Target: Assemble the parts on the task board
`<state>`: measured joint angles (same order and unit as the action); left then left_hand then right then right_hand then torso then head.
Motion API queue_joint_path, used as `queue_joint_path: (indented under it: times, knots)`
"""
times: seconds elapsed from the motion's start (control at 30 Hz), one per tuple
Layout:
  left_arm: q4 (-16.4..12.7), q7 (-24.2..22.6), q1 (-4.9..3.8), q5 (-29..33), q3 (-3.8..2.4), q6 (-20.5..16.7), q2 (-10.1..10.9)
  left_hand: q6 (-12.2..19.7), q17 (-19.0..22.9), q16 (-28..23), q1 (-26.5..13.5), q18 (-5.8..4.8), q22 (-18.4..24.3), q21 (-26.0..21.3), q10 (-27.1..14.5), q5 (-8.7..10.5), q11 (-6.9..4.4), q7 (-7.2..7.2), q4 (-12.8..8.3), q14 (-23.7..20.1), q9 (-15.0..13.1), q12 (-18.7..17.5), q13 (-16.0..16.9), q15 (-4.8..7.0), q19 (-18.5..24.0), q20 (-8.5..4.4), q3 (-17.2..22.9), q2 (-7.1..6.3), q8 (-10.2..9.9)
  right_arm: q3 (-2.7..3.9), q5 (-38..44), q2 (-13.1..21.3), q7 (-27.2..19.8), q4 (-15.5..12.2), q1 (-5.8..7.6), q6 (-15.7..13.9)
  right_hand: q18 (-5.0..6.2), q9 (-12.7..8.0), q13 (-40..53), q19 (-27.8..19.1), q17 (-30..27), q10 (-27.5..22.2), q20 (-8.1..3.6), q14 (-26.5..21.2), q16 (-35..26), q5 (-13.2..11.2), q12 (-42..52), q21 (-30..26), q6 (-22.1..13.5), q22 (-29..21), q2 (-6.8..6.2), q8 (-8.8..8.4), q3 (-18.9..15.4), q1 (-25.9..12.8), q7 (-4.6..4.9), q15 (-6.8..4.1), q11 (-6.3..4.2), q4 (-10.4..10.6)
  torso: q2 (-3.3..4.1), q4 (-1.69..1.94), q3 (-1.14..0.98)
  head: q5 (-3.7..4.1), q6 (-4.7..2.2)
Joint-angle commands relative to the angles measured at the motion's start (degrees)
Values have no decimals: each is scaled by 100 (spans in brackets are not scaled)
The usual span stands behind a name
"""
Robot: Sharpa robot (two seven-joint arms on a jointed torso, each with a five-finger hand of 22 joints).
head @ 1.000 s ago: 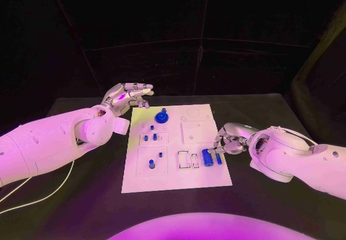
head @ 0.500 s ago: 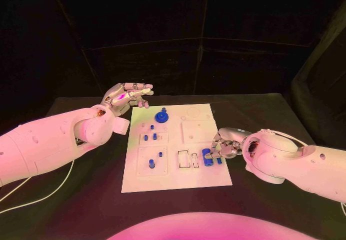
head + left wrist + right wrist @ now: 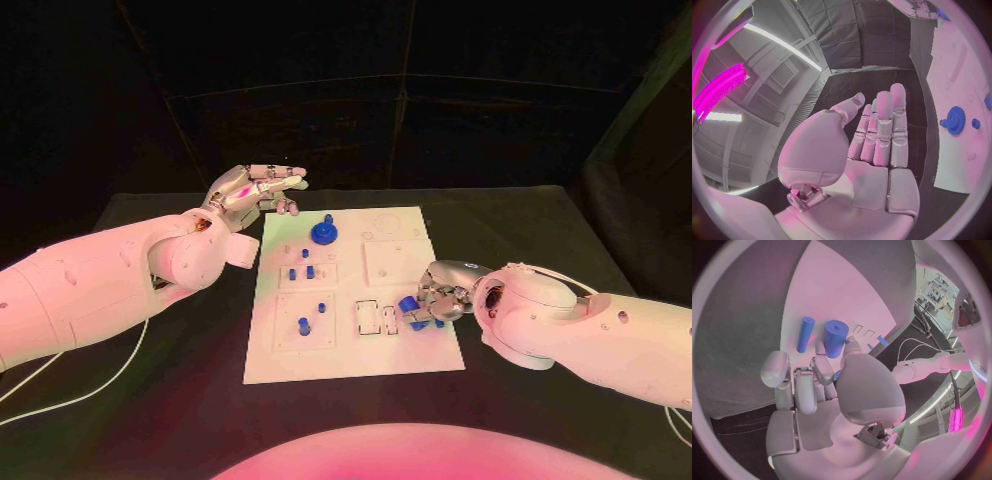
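The white task board [image 3: 346, 350] lies mid-table. A blue gear [image 3: 325, 235] stands near its far edge and small blue pegs [image 3: 299, 273] sit in its left half. A thick blue cylinder [image 3: 835, 337] and a thin blue rod [image 3: 805, 334] lie side by side at its right edge. My right hand [image 3: 441, 294] is low over them, thumb and fingers [image 3: 820, 371] curled at the thick cylinder's [image 3: 413, 305] near end; whether it grips is unclear. My left hand [image 3: 257, 192] hovers off the board's far left corner, fingers [image 3: 882, 125] straight, holding nothing.
A white cable [image 3: 87, 385] runs across the black table on the left. The gear [image 3: 956, 120] and the board [image 3: 954, 60] lie beside my left hand [image 3: 861, 150]. Shallow rectangular slots [image 3: 378, 318] sit just left of the cylinder.
My right hand has slid left onto the board's right edge and now covers part of the cylinder and rod. The left hand has stayed put.
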<state>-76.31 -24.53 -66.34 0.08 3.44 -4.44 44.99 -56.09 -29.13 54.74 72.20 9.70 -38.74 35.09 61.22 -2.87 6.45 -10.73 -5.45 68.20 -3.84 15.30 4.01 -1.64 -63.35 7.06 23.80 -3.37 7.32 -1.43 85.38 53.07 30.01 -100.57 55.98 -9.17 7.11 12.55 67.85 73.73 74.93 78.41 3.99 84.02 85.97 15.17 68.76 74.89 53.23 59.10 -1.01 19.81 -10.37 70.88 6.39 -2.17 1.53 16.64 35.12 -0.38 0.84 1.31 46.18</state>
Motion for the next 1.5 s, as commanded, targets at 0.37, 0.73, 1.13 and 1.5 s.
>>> queue_joint_path:
  times: [0.37,0.73,1.13,1.5]
  knots:
    - [-22,-9,-9,15,-5,84,16,23,6,-28,3,74,6,-22,-34,4,10,7,9,-41,-1,-17,-1,-12,-13,46,-38,36,-13,-32,86,-31,135,-7,-80,-236,-109,177,167,35,656,15,-41,430,29,822,105,19,172,7,301,287,-30,276,-108,-75,-68,-48,-7,-9,3,0,4]
    - [-23,-5,-9,15,-4,96,18,23,7,-27,3,75,10,-27,-39,4,10,7,11,-44,-1,-15,-1,-13,-13,48,-44,38,-11,-27,-653,188,-215,-458,-81,-1372,-118,339,268,64,707,87,-98,441,48,1404,144,32,217,37,292,374,-120,332,-155,-123,-117,-2,-10,6,7,3,-4]
    - [-23,1,-9,15,-4,109,5,23,7,-27,3,75,10,-27,-39,4,10,7,11,-44,-1,-15,-1,-13,-13,48,-44,38,-11,-25,-1094,-83,-163,-411,-79,-1172,-115,410,225,60,686,75,-103,436,36,1377,59,23,228,24,416,380,-222,58,-170,-130,-126,10,1,-1,8,-17,6]
    - [-23,5,-9,15,-4,113,-4,23,7,-27,3,75,10,-27,-39,4,10,7,11,-44,-1,-15,-1,-13,-13,48,-44,38,-11,-24,-1150,-463,47,-211,-78,-803,-112,491,196,54,656,71,-115,430,17,1147,-19,8,263,9,517,398,-330,-156,-192,-144,-143,5,2,3,4,-44,29]
